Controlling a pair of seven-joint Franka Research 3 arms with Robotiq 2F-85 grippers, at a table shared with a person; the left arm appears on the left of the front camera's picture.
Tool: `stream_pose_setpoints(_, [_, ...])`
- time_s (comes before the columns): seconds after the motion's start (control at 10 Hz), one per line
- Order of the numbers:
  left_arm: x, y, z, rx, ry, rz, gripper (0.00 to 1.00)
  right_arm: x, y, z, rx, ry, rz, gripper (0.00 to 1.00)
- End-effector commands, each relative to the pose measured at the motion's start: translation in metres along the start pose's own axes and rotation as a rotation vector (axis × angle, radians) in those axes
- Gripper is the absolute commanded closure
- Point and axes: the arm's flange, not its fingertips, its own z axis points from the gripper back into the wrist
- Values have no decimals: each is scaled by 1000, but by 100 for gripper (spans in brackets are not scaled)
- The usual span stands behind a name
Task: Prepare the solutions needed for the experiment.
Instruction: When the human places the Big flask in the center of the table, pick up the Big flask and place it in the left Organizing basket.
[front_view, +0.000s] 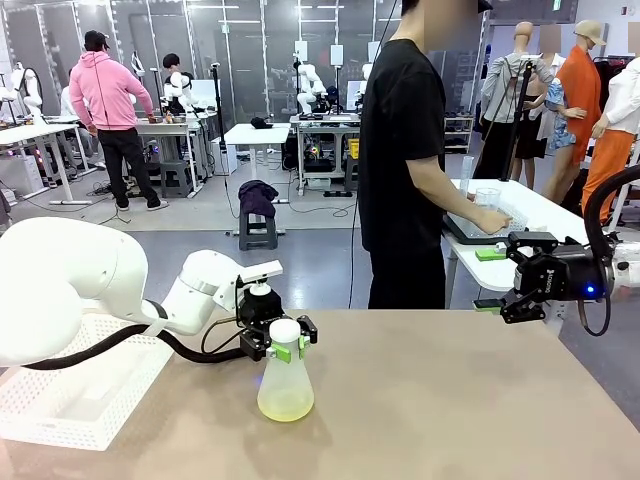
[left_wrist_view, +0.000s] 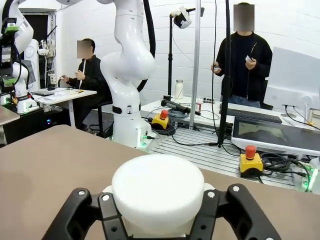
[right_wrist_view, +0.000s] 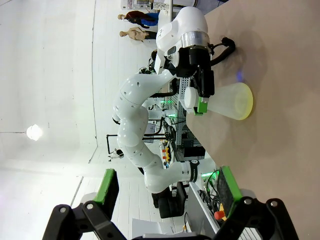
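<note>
Solutions (front_view: 285, 402) pool yellow in the flask (front_view: 285, 385) directly below the left pincer (front_view: 287, 341), clamped on its neck, seemingly to lift it off the surface (front_view: 450, 400); right pincer (front_view: 497, 281) gapes apart, empty

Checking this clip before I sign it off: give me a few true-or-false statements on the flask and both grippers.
1. The left gripper is shut on the flask at its neck. True.
2. The flask lies on its side. False: it stands upright on the table.
3. The right gripper holds nothing. True: its jaws stand open, off to the right of the flask.
4. The flask is full to the neck. False: only a shallow layer of pale yellow liquid sits at the bottom.
5. The flask bears a white cap. True.
</note>
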Motion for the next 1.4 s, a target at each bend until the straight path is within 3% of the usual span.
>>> stream_pose_setpoints(0.0, [-22,-26,-2,20,-46,-12,98,0,1,1,3,1,10,0])
stream_pose_setpoints(0.3, [-13,-31,-4,25,-40,-19,100,0,1,1,3,1,10,0])
stream_pose_setpoints(0.7, [39,-38,-12,19,85,-64,98,0,1,1,3,1,10,0])
stream_pose_setpoints(1.1, [106,-68,12,70,145,-181,98,0,1,1,3,1,10,0])
stream_pose_setpoints(1.3, [137,-106,25,142,200,-208,98,0,1,1,3,1,10,0])
